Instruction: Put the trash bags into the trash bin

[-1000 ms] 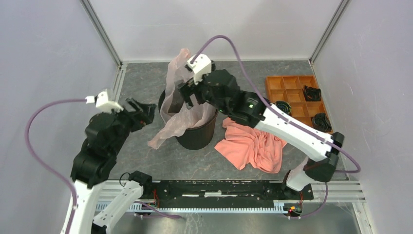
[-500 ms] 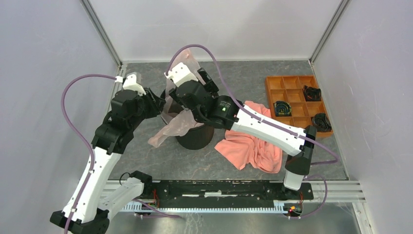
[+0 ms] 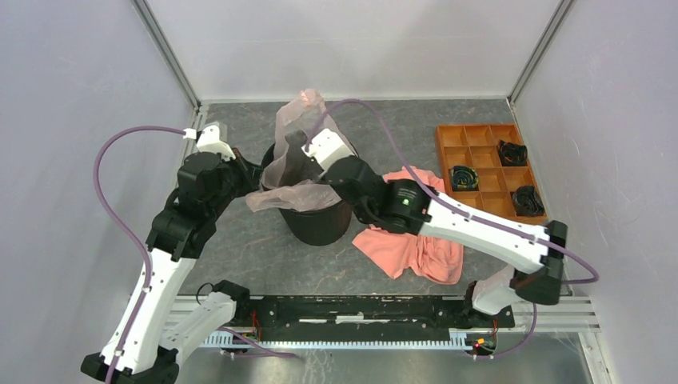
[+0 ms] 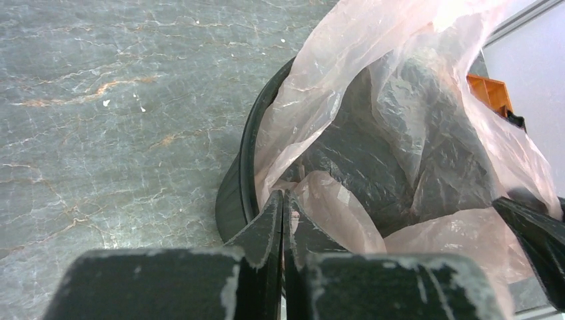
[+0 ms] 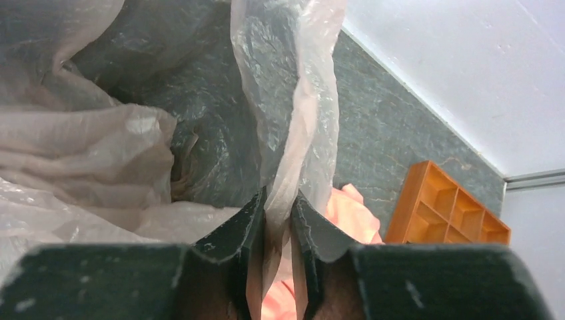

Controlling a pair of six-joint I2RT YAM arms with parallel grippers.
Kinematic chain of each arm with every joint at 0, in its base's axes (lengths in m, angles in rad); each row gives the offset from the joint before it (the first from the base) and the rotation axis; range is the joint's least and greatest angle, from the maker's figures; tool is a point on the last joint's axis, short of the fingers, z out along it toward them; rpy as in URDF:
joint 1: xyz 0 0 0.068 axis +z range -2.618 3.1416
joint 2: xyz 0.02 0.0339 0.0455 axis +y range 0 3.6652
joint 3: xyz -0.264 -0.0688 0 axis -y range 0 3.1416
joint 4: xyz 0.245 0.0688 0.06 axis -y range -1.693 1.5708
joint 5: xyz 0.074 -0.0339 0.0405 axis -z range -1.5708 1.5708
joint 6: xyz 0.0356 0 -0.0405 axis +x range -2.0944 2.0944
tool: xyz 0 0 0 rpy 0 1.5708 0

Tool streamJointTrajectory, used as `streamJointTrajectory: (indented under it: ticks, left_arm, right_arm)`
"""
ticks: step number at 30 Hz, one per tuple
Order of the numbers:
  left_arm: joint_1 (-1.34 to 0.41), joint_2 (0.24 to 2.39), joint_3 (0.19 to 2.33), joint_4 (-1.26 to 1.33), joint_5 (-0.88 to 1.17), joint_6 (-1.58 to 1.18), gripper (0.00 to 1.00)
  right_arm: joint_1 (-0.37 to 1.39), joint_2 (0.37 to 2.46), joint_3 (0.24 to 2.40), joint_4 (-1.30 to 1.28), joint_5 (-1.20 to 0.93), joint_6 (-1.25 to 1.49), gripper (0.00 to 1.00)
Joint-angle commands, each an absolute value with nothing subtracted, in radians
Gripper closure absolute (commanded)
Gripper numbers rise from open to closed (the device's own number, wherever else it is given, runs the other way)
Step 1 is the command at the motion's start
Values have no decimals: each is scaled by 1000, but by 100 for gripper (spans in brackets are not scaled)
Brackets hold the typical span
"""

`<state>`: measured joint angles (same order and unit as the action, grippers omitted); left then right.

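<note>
The black trash bin (image 3: 324, 228) stands mid-table. The pale pink translucent trash bag (image 3: 289, 136) lies partly inside it, with one end rising above the far rim and a fold draped over the left rim. My left gripper (image 4: 283, 195) is at the bin's left rim (image 4: 248, 153), shut on a pinch of bag film (image 4: 346, 67). My right gripper (image 5: 278, 197) hangs over the bin's mouth from the right, its fingers closed on a vertical strip of the bag (image 5: 293, 100). The bin's bottom is hidden by film.
A coral-orange cloth (image 3: 412, 236) lies crumpled just right of the bin, under the right forearm. An orange compartment tray (image 3: 480, 126) with black items (image 3: 528, 200) sits at the back right. Grey walls enclose the table on three sides.
Both arms swung in to the bin and both grippers closed on the bag. The fold that hung down the bin's left front now sits up on the rim.
</note>
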<state>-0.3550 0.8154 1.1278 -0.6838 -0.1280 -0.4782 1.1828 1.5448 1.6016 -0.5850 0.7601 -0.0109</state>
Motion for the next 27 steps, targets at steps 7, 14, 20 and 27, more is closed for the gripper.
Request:
streamJointTrajectory:
  ticks: [7, 14, 20, 27]
  left_arm:
    - [-354, 676, 1082, -658, -216, -492, 98]
    - [-354, 649, 1083, -660, -148, -501, 95]
    - [-354, 715, 1141, -674, 39, -521, 40]
    - [-354, 845, 1205, -760, 51, -495, 39]
  right_arm:
    - [1186, 1274, 1296, -363, 669, 41, 85]
    - [1185, 1197, 1231, -319, 671, 50, 87]
    - [1186, 1119, 1148, -216, 674, 11, 87]
    - [1185, 1109, 1147, -207, 668, 13, 91]
